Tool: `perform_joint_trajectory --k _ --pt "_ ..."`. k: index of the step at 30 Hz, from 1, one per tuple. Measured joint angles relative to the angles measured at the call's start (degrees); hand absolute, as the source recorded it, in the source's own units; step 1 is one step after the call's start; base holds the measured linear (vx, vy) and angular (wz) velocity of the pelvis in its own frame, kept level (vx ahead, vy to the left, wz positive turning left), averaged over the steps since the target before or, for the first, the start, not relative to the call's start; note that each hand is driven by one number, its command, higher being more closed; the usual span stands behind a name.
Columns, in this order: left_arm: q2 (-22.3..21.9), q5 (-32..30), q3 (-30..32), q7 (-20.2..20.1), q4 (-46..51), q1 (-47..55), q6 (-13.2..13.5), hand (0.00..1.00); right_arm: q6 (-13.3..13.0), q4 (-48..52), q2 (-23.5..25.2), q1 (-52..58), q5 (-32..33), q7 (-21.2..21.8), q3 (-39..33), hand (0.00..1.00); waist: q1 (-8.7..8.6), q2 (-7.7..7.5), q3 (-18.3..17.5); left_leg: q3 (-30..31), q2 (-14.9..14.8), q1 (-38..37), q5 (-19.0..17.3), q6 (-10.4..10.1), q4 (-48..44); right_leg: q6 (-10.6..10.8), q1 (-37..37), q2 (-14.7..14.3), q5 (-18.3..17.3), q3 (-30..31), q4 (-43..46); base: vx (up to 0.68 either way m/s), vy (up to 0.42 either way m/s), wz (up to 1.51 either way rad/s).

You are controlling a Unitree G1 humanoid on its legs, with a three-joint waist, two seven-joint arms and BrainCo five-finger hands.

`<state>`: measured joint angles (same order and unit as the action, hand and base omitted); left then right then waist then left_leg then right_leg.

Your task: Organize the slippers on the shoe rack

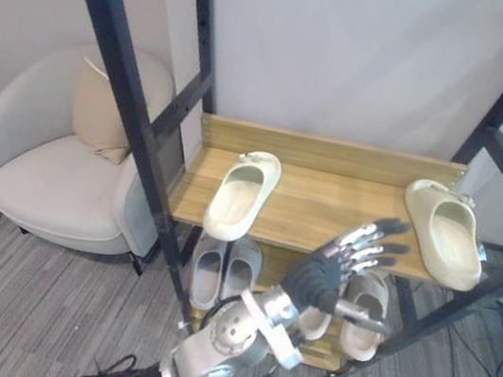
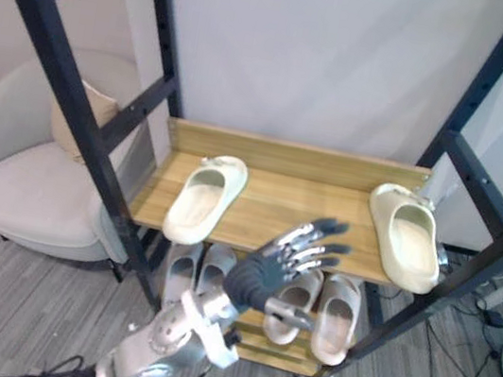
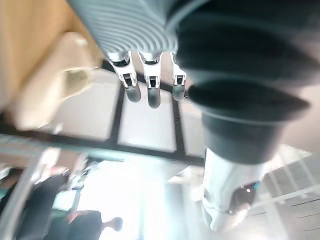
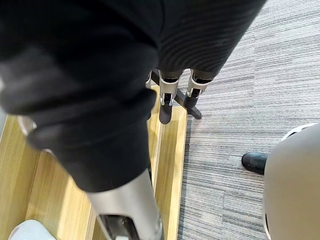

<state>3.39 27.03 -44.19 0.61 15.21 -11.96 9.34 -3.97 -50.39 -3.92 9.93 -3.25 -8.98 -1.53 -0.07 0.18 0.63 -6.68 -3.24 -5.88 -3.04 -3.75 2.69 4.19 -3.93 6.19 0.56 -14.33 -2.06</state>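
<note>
**A:** Slippers point(image 2: 202, 198) first: where are they lying?

**B:** Two cream ones are lying on the upper shelf point(image 1: 327, 196) of the rack point(image 1: 120, 82), well apart. The left-end slipper point(image 1: 243, 194) is sitting at a slant, and the right-end slipper point(image 1: 446, 231) is resting by the far post. More pairs point(image 1: 223, 275) are sitting on the shelf below.

**A:** And the hands?

**B:** The left hand point(image 1: 329, 273) is hovering in front of the shelf between the two, fingers spread and holding nothing. The right hand point(image 4: 170, 95) is hanging low with its fingers straight and empty, over a wooden board and the carpet point(image 4: 250, 75).

**A:** How am I expecting a slipper to handle?

**B:** I am judging it light, moulded and slightly springy, with a thick sole that is keeping its shape. It is probably sliding easily on the smooth wood. Curling the fingers over the wide strap, thumb under the sole edge, is looking safest.

**A:** What are the views adding to each other?

**B:** The head views are giving the gap between the slippers. The left wrist view is showing one slipper close beyond the fingers and a person point(image 3: 95, 222) far off.
</note>
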Motion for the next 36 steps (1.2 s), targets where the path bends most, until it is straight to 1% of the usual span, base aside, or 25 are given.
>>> perform_joint_trajectory --k 3,8,11,13,15,24,27,30,33,34,36 --pt "-0.9 -0.8 3.4 2.7 0.0 -4.4 0.3 0.00 0.0 0.0 0.0 0.0 0.0 0.0 0.0 0.00 -0.05 -0.11 -0.1 0.7 0.3 0.1 0.0 0.0 0.0 0.1 0.0 0.2 0.0 -0.5 0.0 0.06 0.016 0.12" --pt "-1.1 -2.5 9.6 5.5 -0.3 -9.6 1.1 0.00 0.0 0.0 -0.1 0.0 -0.1 0.1 -0.1 0.00 -0.04 -0.70 0.2 1.0 0.3 0.2 -0.1 0.1 -0.1 0.1 0.0 0.3 -0.1 -0.6 0.0 0.01 0.003 0.02" --pt "-1.1 -3.3 13.1 6.8 -1.5 -12.8 1.6 0.00 0.1 0.0 -0.1 0.0 -0.1 0.5 -0.1 0.00 -0.06 -0.74 0.2 1.0 0.5 0.2 -0.2 0.3 -0.4 0.2 -0.2 0.5 -0.2 -0.6 0.0 -0.02 0.004 0.00" --pt "-1.2 -3.4 14.6 7.1 -2.8 -14.4 1.6 0.00 0.1 0.1 -0.1 -0.1 -0.1 0.7 -0.1 0.00 -0.14 -0.73 0.2 1.0 0.6 0.5 -0.4 0.6 -1.1 0.3 -0.1 0.7 -0.2 -0.5 0.2 -0.04 0.010 0.02" --pt "-1.3 -4.5 16.0 7.6 -4.0 -15.2 1.6 0.00 0.1 0.2 -0.1 -0.1 -0.1 1.0 -0.1 0.00 -0.49 -0.74 0.2 1.1 0.8 0.5 -0.4 0.6 -1.1 0.3 0.0 0.9 -0.2 -0.5 0.3 -0.04 0.012 0.01" --pt "-0.6 -6.6 21.9 9.5 -11.5 -18.4 1.2 0.00 0.2 0.3 0.0 -0.2 -0.1 1.5 -0.5 0.00 -0.93 -0.84 0.2 1.1 0.9 0.7 -0.4 0.6 -1.1 0.3 0.1 1.0 -0.2 -0.5 0.4 0.00 0.001 0.00" --pt "0.3 -7.5 22.6 10.4 -13.9 -20.3 0.9 0.00 0.5 0.4 0.0 -0.2 -0.1 1.6 -0.5 0.00 -1.06 -0.96 0.3 1.1 0.9 0.7 -0.4 0.6 -1.1 0.3 0.1 1.0 -0.2 -0.5 0.4 0.00 0.000 0.00" --pt "1.5 -9.3 24.5 10.5 -17.7 -21.2 0.8 0.00 0.6 0.8 0.0 -0.3 -0.1 1.7 -0.5 0.00 -1.70 -0.98 0.3 1.1 1.1 0.6 -0.4 0.6 -1.1 0.3 -0.1 0.9 -0.2 -0.6 0.2 0.00 0.000 0.00" --pt "4.2 -10.4 26.3 10.6 -23.1 -21.2 -0.4 0.00 0.7 2.3 -0.1 -0.2 -0.1 1.7 -0.6 0.00 -2.76 -1.02 0.3 0.9 1.0 0.6 -0.4 0.6 -1.1 0.0 -0.1 0.7 0.2 -0.6 -0.3 0.00 0.000 -0.03" --pt "5.1 -11.3 27.1 10.6 -24.8 -21.2 -1.1 0.00 0.7 2.3 -0.1 -0.3 0.0 1.7 -0.6 0.00 -3.00 -1.08 0.4 0.9 1.0 0.6 -0.4 0.6 -1.1 0.0 -0.1 0.6 0.3 -0.7 -0.4 0.00 0.000 -0.04" --pt "6.0 -12.1 28.1 10.6 -26.1 -21.1 -1.4 0.00 0.7 2.3 -0.2 -0.4 -0.1 1.7 -0.6 0.00 -3.17 -1.26 0.5 0.8 1.0 0.6 -0.4 0.6 -1.1 -0.1 -0.1 0.6 0.5 -0.8 -0.8 0.00 0.000 0.00"
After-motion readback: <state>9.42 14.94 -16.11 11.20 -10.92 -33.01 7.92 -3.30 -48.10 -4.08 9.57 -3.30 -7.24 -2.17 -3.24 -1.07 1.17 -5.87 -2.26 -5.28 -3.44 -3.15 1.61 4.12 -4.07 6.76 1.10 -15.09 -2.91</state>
